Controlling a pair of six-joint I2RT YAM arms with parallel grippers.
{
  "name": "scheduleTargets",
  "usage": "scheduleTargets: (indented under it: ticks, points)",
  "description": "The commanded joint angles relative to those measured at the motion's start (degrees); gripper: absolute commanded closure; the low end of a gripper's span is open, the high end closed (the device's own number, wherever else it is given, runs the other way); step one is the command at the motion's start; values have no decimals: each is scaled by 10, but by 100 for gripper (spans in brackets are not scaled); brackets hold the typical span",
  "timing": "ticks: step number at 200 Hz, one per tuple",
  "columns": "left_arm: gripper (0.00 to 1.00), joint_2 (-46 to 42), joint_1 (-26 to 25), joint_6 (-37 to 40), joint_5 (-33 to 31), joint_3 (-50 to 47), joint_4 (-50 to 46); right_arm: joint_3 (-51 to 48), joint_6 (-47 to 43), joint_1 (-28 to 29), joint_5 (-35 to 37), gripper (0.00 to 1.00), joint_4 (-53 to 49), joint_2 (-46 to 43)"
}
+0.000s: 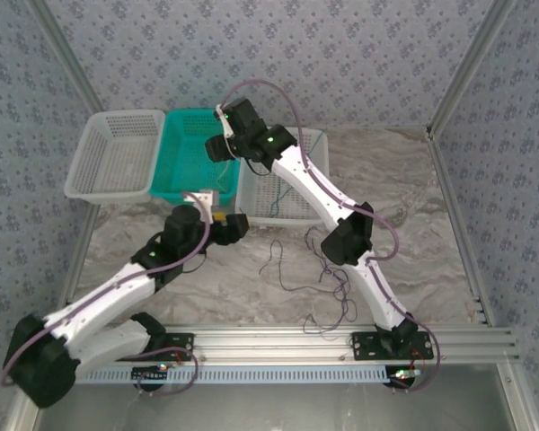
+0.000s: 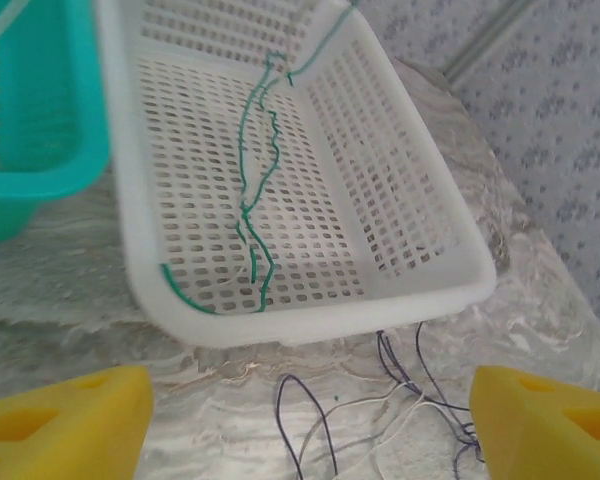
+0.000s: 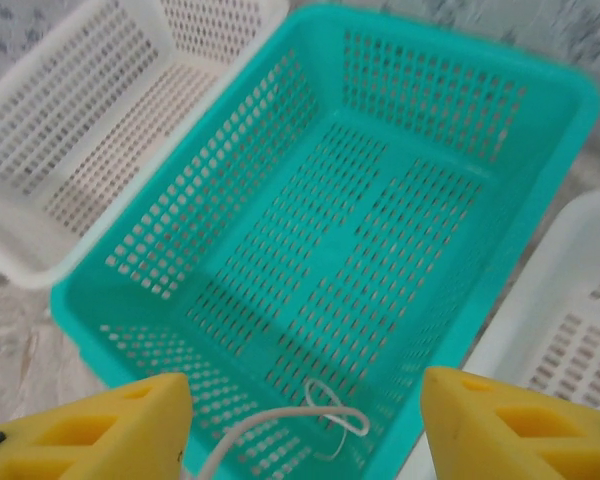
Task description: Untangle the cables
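Right fingers [image 3: 80, 430] spread (left fingers [image 2: 60, 425] too), whitish cable [image 3: 310, 408] in teal basket [image 3: 460, 55]

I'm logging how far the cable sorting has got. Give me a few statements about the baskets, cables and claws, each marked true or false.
1. A green cable lies in the right-hand white basket. True.
2. The teal basket holds a dark grey cable. False: it holds a whitish cable.
3. Dark cables lie on the table. True.
4. The left claw is shut. False: its fingers stand wide apart.
5. The right claw hovers over the teal basket. True.
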Motion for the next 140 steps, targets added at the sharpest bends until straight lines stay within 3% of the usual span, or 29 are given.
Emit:
scheduleTargets:
  ticks: [1,21,54,93,98,106,115,132,140]
  points:
    - [13,75,3,62,10,7,211,1,36,-5,-37,36,-19,-43]
    - [7,145,4,79,-44,29,280,0,50,-4,-47,34,-20,-59]
    - [5,243,6,106,-52,92,369,-2,59,2,-47,29,-23,-76]
    - [9,291,7,126,-106,158,365,-4,78,3,-52,28,-27,-84]
    - [13,294,8,127,-108,163,363,-7,79,2,-49,27,-27,-85]
    - [28,295,11,126,-104,166,359,-10,78,2,-45,27,-25,-86]
    - [58,291,12,121,-94,167,348,-14,78,-1,-32,26,-25,-86]
    - [98,264,12,107,-69,155,318,-24,81,-15,2,24,-23,-82]
    - [100,244,12,97,-60,146,297,-29,88,-27,13,24,-20,-78]
